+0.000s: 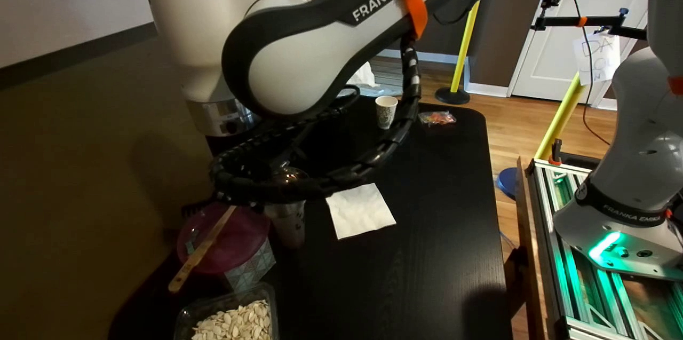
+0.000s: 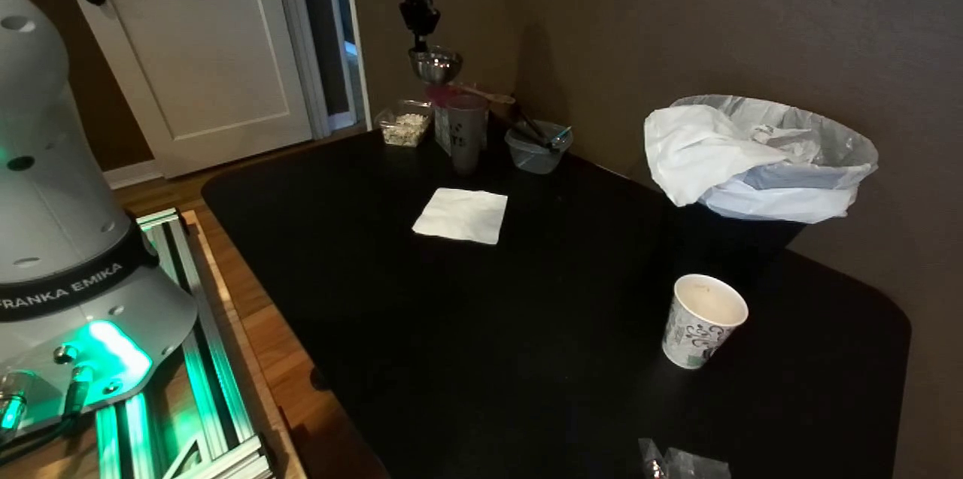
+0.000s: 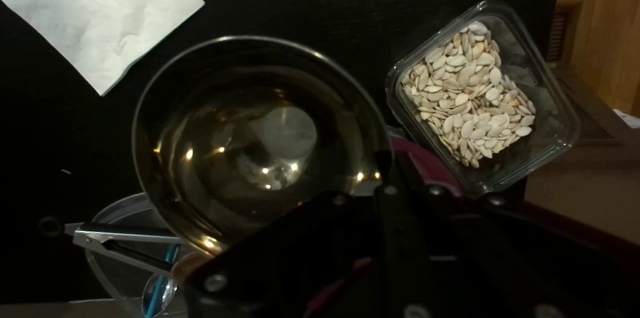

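Observation:
My gripper (image 3: 392,163) is shut on the rim of a shiny metal bowl (image 3: 290,133). The bowl looks empty, with only light reflections inside. In an exterior view the gripper (image 2: 420,41) points down and holds the bowl (image 2: 436,67) in the air above the far end of the black table. Below and beside it are a clear square container (image 3: 515,41) of pale seeds (image 3: 465,93) and a pink lid (image 3: 425,160). A white napkin (image 3: 100,13) lies flat nearby. Where the arm and cable cross an exterior view, the gripper is hard to make out.
A tall cup (image 2: 465,137) stands by the pink-lidded box (image 1: 251,265), with a wooden stick (image 1: 205,249) across its lid. Tongs (image 3: 125,233) rest in a clear tub (image 2: 536,156). A paper cup (image 2: 703,325), lined bin (image 2: 760,193) and candy bag (image 1: 437,118) stand farther along.

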`<state>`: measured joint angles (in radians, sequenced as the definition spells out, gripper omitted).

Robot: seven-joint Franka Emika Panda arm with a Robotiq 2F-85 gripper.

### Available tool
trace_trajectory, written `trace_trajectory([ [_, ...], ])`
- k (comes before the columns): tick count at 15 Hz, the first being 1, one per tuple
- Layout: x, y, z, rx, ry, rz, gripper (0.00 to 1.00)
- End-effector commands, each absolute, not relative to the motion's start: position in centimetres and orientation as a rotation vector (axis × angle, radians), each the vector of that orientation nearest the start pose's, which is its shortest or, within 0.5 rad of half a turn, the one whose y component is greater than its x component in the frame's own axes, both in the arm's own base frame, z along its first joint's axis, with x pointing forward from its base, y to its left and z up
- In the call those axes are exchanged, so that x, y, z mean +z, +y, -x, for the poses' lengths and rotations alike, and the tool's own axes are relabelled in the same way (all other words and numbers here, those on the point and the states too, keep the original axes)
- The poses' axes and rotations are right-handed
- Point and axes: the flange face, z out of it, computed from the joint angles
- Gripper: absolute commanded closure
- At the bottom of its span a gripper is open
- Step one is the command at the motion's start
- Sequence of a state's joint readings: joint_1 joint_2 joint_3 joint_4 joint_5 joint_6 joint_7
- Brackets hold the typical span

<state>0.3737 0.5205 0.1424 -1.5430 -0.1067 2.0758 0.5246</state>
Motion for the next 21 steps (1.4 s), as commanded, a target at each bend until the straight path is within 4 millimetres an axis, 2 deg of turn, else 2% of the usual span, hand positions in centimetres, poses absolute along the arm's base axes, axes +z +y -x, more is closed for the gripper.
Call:
trace_trajectory([
  [1,36.0,32.6,-62.2,-0.037,-0.067,3.114,0.99],
  [10,36.3,32.2,-63.6,-0.021,-0.099,3.061,0.99],
  [21,36.3,30.6,-65.0,-0.003,-0.089,2.994,0.99],
])
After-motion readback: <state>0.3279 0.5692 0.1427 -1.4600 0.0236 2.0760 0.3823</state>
